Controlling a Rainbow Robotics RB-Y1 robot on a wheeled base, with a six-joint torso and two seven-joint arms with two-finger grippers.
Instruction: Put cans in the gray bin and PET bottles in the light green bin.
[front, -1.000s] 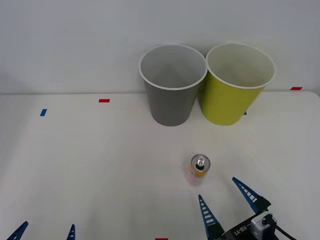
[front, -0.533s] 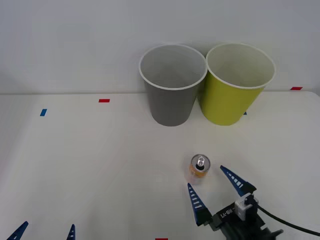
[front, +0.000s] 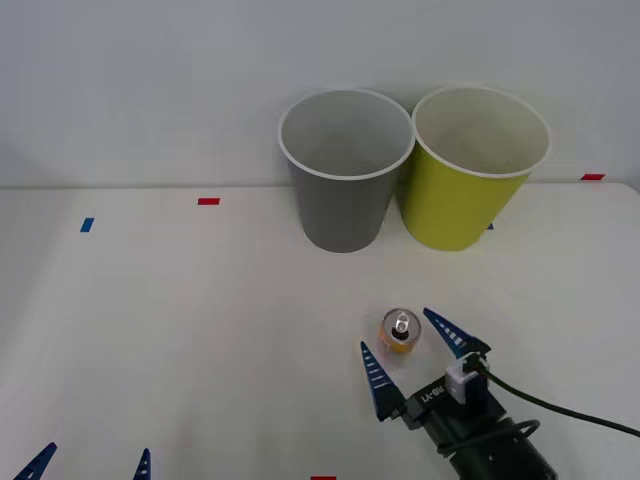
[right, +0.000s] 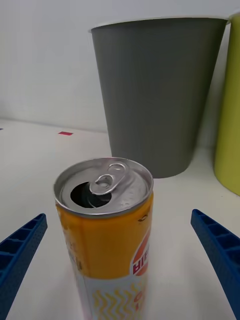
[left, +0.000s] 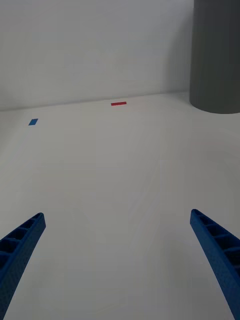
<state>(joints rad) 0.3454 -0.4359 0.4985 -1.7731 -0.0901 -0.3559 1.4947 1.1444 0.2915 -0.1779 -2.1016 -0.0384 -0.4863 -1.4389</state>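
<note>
A small orange-yellow can (front: 400, 340) with an opened silver top stands upright on the white table, in front of the two bins. My right gripper (front: 396, 330) is open, with one blue finger on each side of the can and a gap on both sides. In the right wrist view the can (right: 107, 235) stands close between the open fingers of the right gripper (right: 118, 215). At the back stand the gray bin (front: 346, 170) and, touching its right side, the light green bin (front: 475, 170). My left gripper (front: 97, 450) waits open at the near left edge. PET bottles are out of view.
Small tape marks lie on the table: red (front: 208, 201), blue (front: 86, 225) and red (front: 593, 177) at the far right. A pale wall rises right behind the bins. The left wrist view shows the left gripper (left: 117, 214) over bare table, with the gray bin (left: 217, 55) ahead.
My right gripper has moved forward and leftward across the table until its open fingers came around the can. The can, the bins and the left gripper have stayed put.
</note>
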